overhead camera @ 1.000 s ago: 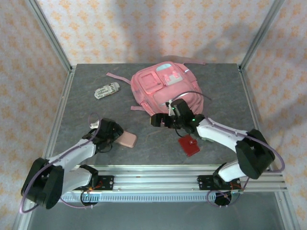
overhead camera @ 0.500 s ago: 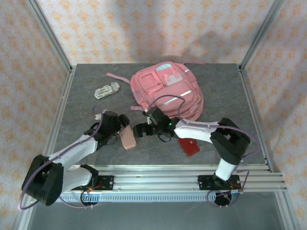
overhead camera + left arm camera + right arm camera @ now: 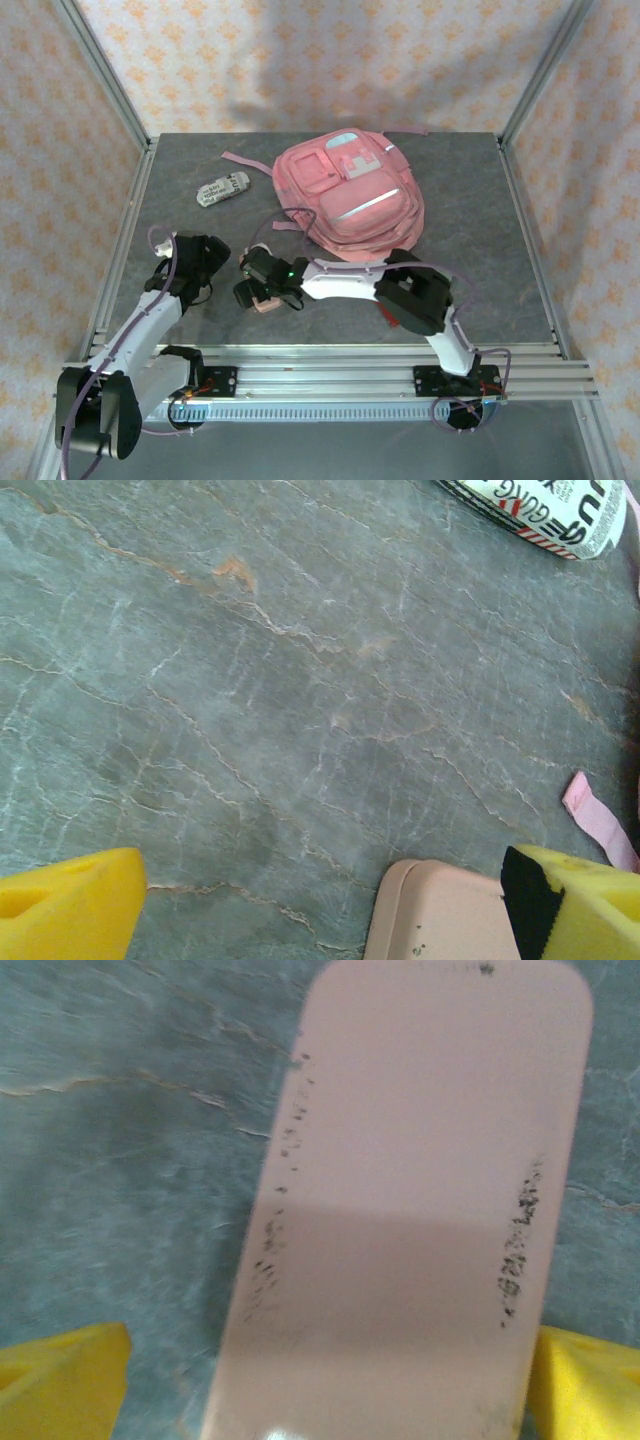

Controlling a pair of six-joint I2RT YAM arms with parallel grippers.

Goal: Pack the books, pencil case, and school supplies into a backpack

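even, soft light with faint shadows; right wrist view slightly blurred.

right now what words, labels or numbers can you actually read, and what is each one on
"GUAG": bold black letters on the white printed pouch in the left wrist view. The letters around it are cut off at the picture's edge.
Same pouch from above: print too small to read.
Backpack: its blue-and-white patch is too small to read.
Pink case: only dark specks, no lettering.

Soft pink fabric backpack (image 3: 350, 195) upper centre; white printed pouch (image 3: 222, 188) to its left; flat pale-pink rounded case (image 3: 420, 1210) below-left of backpack, mid-frame.
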